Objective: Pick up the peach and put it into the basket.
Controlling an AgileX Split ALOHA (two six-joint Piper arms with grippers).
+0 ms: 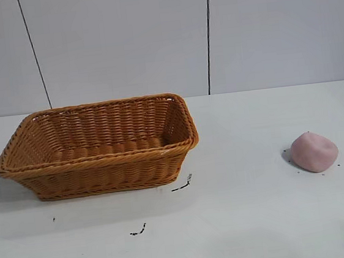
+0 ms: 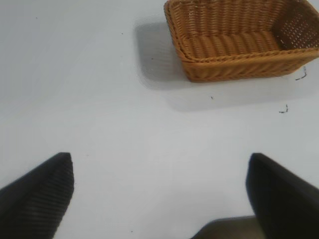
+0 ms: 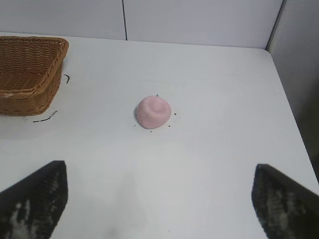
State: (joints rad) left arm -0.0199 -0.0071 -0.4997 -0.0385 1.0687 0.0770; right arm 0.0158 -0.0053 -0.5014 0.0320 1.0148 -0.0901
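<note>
The pale pink peach [image 1: 313, 152] lies on the white table at the right, well apart from the orange-brown wicker basket [image 1: 100, 167], which stands at the left and holds nothing. Neither arm shows in the exterior view. My right gripper [image 3: 160, 172] is open and empty above the bare table, with the peach [image 3: 154, 112] some way ahead of it and the basket's corner [image 3: 30, 74] off to the side. My left gripper [image 2: 160, 164] is open and empty over the bare table, with the basket [image 2: 239, 67] far ahead of it.
A few small dark marks [image 1: 182, 184] lie on the table in front of the basket. A grey panelled wall [image 1: 162, 37] stands behind the table. The table's side edge [image 3: 291, 119] shows in the right wrist view.
</note>
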